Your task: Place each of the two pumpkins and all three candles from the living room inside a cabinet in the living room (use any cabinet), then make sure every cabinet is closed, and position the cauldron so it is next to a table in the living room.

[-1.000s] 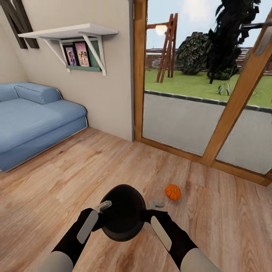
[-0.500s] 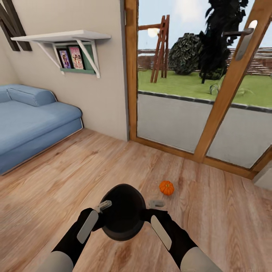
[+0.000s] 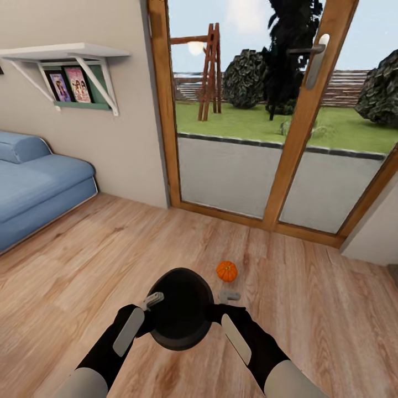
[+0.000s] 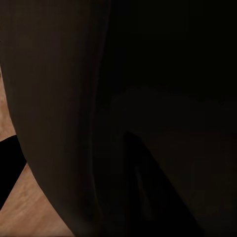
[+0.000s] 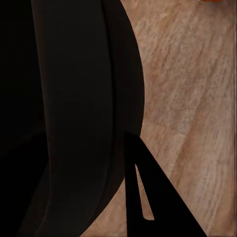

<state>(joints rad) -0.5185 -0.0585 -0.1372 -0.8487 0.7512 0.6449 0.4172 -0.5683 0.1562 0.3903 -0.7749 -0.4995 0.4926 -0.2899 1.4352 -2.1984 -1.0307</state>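
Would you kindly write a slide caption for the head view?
Both arms carry a black cauldron over the wood floor, a pumpkin lying just ahead near the glass doors.

Cauldron up close
The black cauldron (image 4: 148, 98) wall looms dark against the camera; wooden floor (image 4: 24, 207) shows at one edge.

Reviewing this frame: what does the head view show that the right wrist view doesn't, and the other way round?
Head view alone: both arms carrying the black cauldron between them, the left tool and right tool at its rim, the whole pumpkin lying on the floor just beyond, the blue sofa, the wall shelf and the glass doors.
Right wrist view alone: a close look at the cauldron's curved dark wall beside a dark finger.
Both: the cauldron, the wood floor, and the pumpkin, a mere orange sliver at the wrist frame's edge.
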